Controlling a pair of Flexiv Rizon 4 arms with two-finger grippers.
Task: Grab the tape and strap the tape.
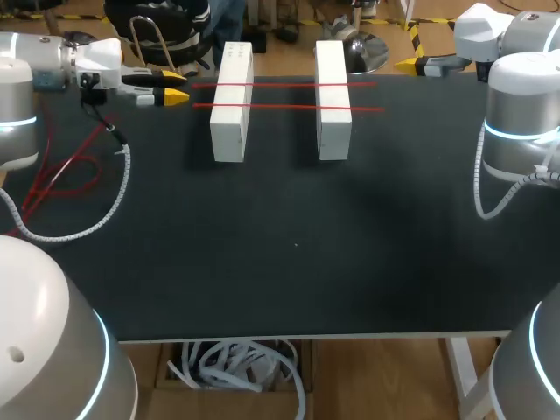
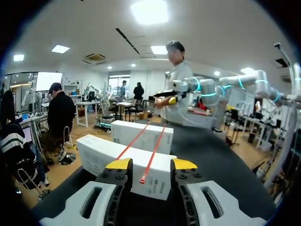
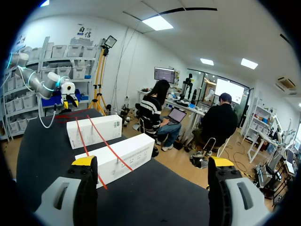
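Two white blocks, the left one [image 1: 231, 101] and the right one [image 1: 332, 98], stand side by side at the back of the black table. Two thin red tape strips [image 1: 289, 85] [image 1: 289, 108] lie across both. My left gripper [image 1: 179, 87] is level with the strips' left ends. In the left wrist view its fingers [image 2: 151, 164] stand apart, and one strip's end [image 2: 142, 179] hangs between them, touching neither. My right gripper [image 1: 404, 64] is past the strips' right ends and wide open [image 3: 153, 162], with the nearer block [image 3: 123, 157] ahead of it.
The black tabletop [image 1: 289, 245] stretches from the blocks to the front edge. My left arm's coiled white cable [image 1: 122, 179] drapes over the table's left side. My right arm's body [image 1: 521, 114] stands at the right edge.
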